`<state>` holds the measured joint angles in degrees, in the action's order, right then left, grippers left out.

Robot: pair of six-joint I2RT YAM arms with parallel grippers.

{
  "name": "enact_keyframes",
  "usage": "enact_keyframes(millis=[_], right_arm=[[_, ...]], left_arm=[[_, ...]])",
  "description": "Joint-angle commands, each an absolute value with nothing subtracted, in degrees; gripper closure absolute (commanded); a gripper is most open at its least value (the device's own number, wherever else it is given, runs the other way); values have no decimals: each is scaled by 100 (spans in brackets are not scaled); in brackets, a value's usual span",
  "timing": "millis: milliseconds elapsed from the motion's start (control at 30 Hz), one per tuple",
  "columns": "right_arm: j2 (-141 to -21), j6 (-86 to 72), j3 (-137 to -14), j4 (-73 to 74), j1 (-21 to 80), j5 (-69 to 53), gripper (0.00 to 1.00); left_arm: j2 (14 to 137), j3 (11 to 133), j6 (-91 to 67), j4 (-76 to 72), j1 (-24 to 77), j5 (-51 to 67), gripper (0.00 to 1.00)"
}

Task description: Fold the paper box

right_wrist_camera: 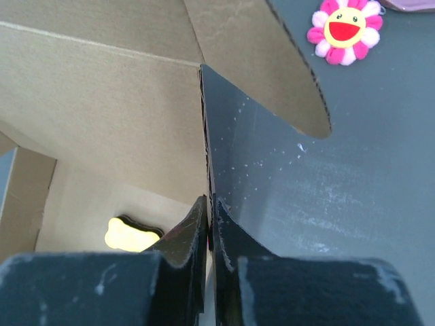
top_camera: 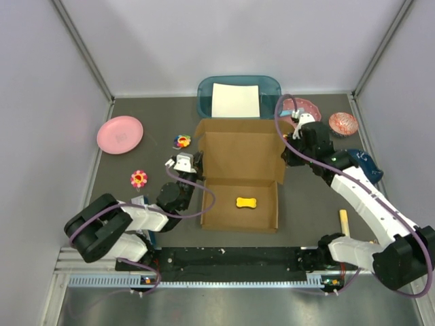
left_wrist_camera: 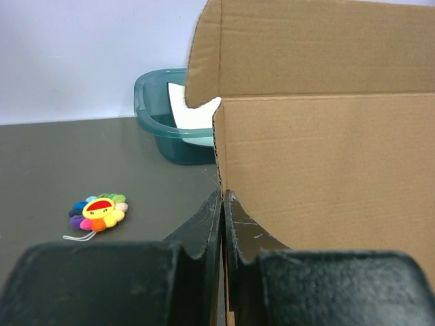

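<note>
Partly: paper box (top_camera: 241, 153) walls raised, lid open toward 12 o'clock, closure judged pending. Lid's 9 o'clock edge pinched by left gripper (left_wrist_camera: 223, 198), 3 o'clock by right gripper (right_wrist_camera: 208, 202).

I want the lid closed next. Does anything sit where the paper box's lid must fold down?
Only a yellow bone-shaped piece lies in the tray of the paper box, seemingly low enough to clear. The left claw and right claw pinch the lid's side edges.
</note>
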<state>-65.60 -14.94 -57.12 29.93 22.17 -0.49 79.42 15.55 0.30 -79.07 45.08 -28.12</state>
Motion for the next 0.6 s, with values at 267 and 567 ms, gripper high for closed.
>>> enact_keyframes(millis=[267, 567], right_arm=[[-5863, -1353, -5318, 2408, 2391, 693, 100], [-5731, -1222, -5273, 2382, 2610, 975, 100]], left_arm=[[6373, 1661, 404, -7833, 4526, -3233, 73], [5398, 2187, 554, -5358, 4342, -2683, 38]])
